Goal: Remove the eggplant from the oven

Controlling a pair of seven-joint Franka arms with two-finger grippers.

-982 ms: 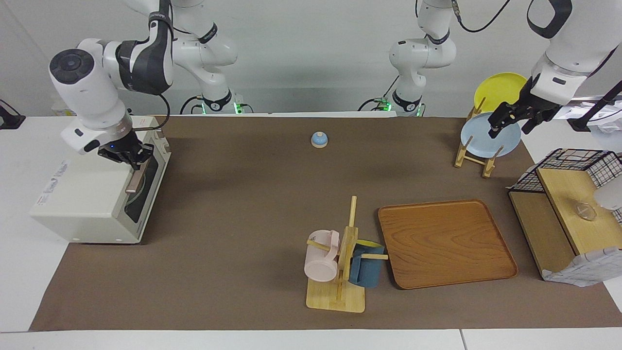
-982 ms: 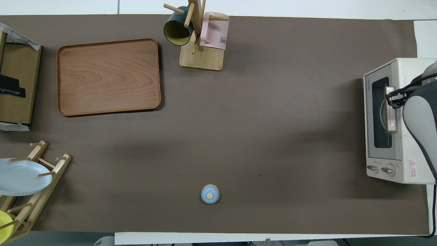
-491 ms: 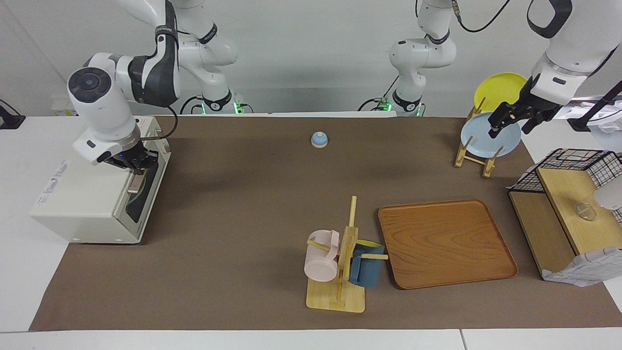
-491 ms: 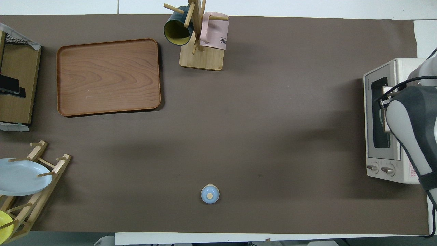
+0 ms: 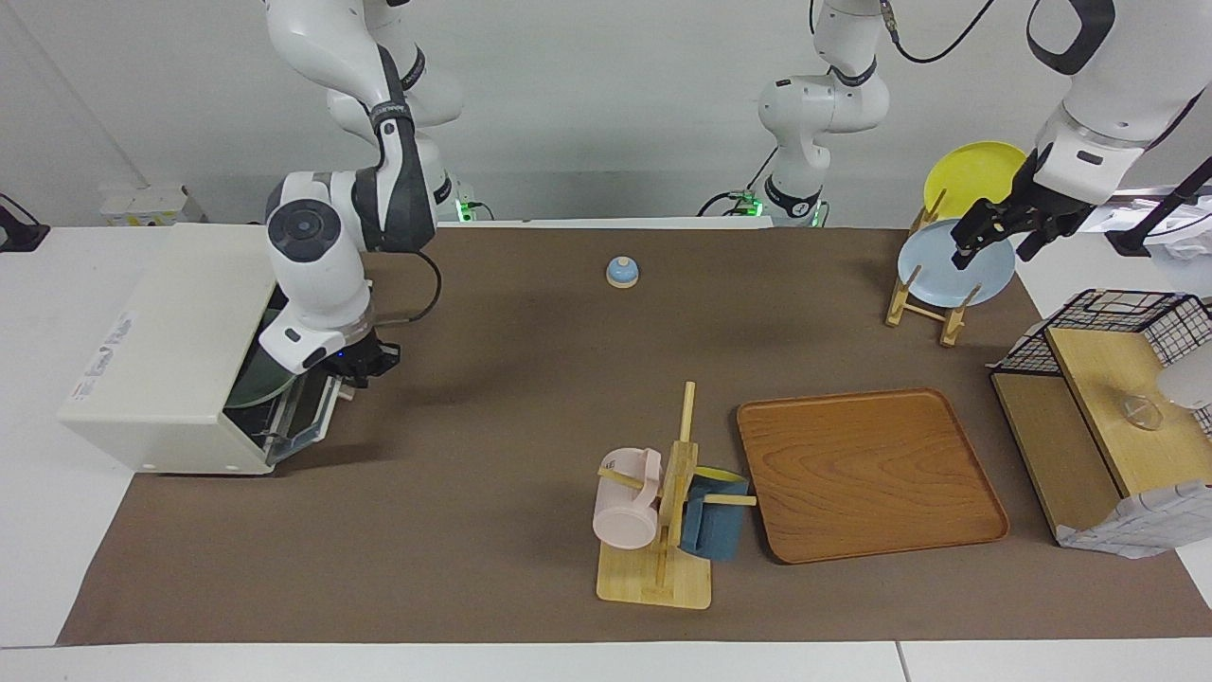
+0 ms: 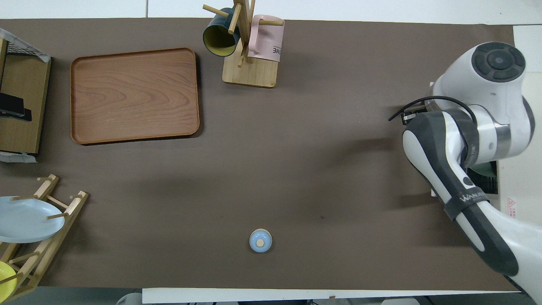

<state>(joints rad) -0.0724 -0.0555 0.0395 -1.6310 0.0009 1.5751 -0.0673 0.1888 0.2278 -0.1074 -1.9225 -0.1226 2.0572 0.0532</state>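
The cream-white oven [image 5: 170, 332] stands at the right arm's end of the table, its top edge also showing in the overhead view [image 6: 521, 182]. Its glass door [image 5: 308, 417] hangs partly down. My right gripper [image 5: 355, 374] is at the door's top edge, shut on the handle, which the hand hides. A green plate [image 5: 254, 393] shows in the opening. The eggplant is hidden. My left gripper [image 5: 989, 242] waits in the air, open, at the wooden shelf's end of the table.
A small blue bell [image 5: 622, 272] sits near the robots' edge. A mug tree [image 5: 663, 530] with a pink and a blue mug stands beside a wooden tray [image 5: 866, 474]. A wire basket and wooden shelf [image 5: 1108, 417] are at the left arm's end.
My right gripper has swung out and down from the oven's front, pulling the door from closed to partly open. The green plate inside now shows. The left arm has not moved.
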